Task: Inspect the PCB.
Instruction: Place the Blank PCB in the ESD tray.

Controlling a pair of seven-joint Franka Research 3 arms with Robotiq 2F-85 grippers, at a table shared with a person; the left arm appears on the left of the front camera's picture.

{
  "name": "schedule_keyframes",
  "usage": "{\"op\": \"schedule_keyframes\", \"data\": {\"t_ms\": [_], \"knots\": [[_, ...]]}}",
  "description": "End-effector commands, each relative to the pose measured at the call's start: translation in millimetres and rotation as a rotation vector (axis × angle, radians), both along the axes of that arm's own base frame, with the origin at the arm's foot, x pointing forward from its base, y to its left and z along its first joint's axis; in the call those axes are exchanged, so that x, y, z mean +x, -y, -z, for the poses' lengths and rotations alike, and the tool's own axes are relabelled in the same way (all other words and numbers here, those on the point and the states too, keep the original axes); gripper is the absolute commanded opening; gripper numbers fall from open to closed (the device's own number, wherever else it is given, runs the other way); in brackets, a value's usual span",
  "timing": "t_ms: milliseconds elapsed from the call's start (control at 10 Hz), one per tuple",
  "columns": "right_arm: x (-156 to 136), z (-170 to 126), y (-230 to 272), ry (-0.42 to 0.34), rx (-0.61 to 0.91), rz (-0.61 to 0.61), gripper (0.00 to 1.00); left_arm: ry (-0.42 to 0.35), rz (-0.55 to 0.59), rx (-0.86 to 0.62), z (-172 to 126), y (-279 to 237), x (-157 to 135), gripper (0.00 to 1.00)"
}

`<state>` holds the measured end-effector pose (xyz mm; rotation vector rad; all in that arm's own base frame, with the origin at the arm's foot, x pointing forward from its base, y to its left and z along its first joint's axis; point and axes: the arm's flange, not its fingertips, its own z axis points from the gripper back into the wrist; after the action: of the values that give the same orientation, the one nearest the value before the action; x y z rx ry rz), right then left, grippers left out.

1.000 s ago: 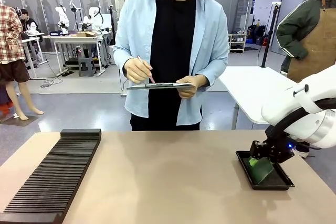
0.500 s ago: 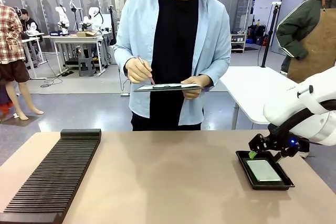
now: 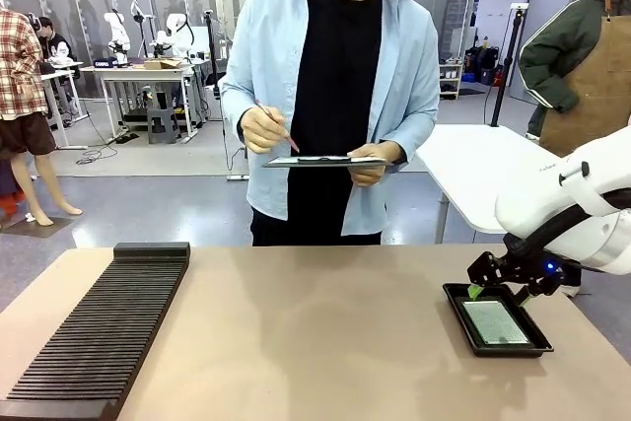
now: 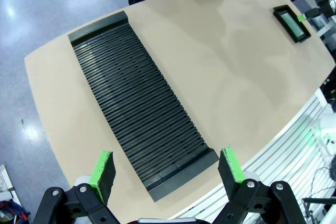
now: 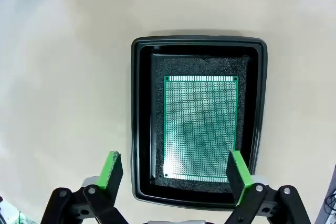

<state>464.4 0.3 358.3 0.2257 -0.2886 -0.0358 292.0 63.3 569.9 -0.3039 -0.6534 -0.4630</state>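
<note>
PCB (image 5: 200, 128), formerly tilted in right hand (image 5: 171, 173), now flat in black tray (image 5: 140, 124) for viewing; hand spread, empty above.

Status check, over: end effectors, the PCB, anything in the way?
Both end effectors open: left, right. PCB flat in black tray, untouched. Nothing blocking it.

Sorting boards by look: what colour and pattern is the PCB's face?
Green with a fine dotted grid; the PCB shows best in the right wrist view.

Black slotted rack (image 3: 99, 334) lies on the tan table (image 3: 315, 342).
</note>
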Motion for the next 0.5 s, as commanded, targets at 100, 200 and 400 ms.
{"op": "schedule_keyframes", "data": {"t_ms": [100, 200, 400], "knots": [[0.9, -0.9, 0.0, 0.004, 0.006, 0.0, 1.0, -0.018, -0.017, 0.009, -0.5, 1.3, -0.7, 1.0], [0.9, -0.9, 0.0, 0.004, 0.006, 0.0, 1.0, -0.018, -0.017, 0.009, -0.5, 1.3, -0.7, 1.0], [0.9, -0.9, 0.0, 0.004, 0.006, 0.0, 1.0, -0.018, -0.017, 0.009, -0.5, 1.3, -0.7, 1.0]]}}
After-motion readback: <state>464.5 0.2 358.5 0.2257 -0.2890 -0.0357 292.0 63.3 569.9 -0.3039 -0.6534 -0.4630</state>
